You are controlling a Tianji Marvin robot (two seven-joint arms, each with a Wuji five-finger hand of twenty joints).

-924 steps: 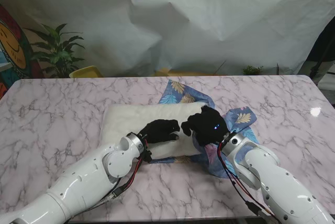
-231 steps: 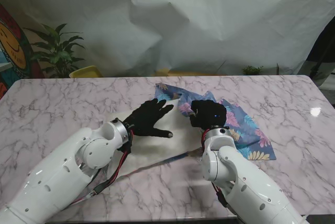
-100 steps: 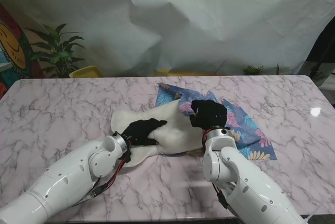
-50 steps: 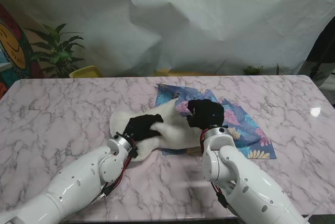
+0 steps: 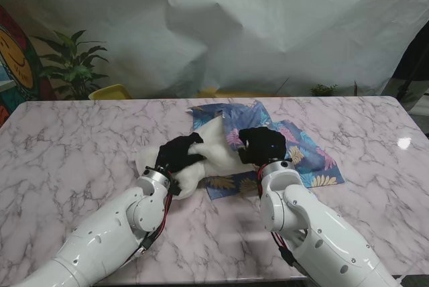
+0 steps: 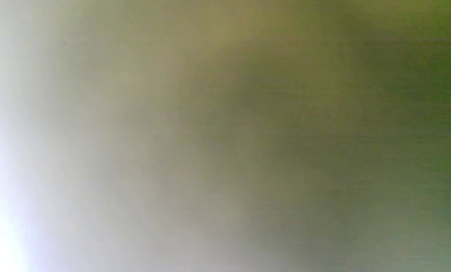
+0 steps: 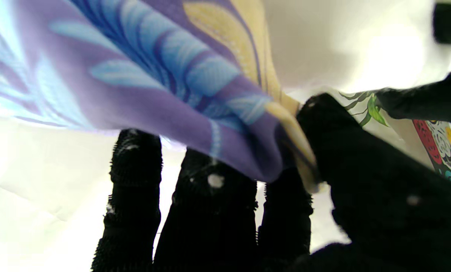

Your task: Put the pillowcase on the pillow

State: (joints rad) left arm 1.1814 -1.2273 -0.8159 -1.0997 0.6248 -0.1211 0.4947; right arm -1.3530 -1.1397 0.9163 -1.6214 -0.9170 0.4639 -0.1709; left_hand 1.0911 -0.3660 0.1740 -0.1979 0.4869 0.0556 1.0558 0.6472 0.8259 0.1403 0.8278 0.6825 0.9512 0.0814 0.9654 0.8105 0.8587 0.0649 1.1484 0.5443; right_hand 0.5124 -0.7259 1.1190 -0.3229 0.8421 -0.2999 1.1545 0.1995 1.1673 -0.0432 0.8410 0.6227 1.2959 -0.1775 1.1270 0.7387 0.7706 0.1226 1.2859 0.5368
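Here the left hand point(image 5: 179, 153) gripped the pillow point(image 5: 213, 149), its far end pointing right into the pillowcase point(image 5: 305, 159) edge pinched by the right hand point(image 5: 263, 145).

Even, soft light is filling the stand view, which is staying sharp throughout; a small white glare spot is shining on the worktop point(image 5: 403, 143) at its right edge, and the hands are casting only faint shadows. The left wrist view is showing nothing but a total blur, washing from blown-out white on one side through grey to murky olive green. In the right wrist view, bright backlight is overexposing the white areas, the pillowcase point(image 7: 165, 94) is smearing slightly, and the black fingers point(image 7: 134, 196) are reading as silhouettes.
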